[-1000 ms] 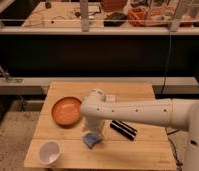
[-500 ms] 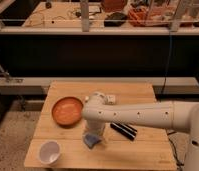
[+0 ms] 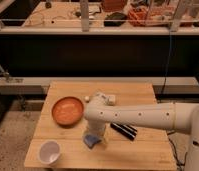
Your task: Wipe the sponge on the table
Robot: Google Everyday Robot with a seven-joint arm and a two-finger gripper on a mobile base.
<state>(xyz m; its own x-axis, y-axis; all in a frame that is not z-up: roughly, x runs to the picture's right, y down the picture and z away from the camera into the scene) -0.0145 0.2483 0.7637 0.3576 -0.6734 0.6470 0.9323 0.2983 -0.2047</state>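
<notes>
Hand (image 3: 94,133), at the end of a smooth white arm (image 3: 143,116), pointing down onto the sponge (image 3: 91,141), a soft blue-grey pad directly beneath it on the pale plank worktop (image 3: 143,95). Whether the hand is open or has hold of the pad cannot be told. Just beside the hand lies a black ridged block (image 3: 124,131). A round orange bowl (image 3: 68,110) and a white cup (image 3: 49,151) stand near.

No writing, label, brand or number can be read anywhere in this view.
</notes>
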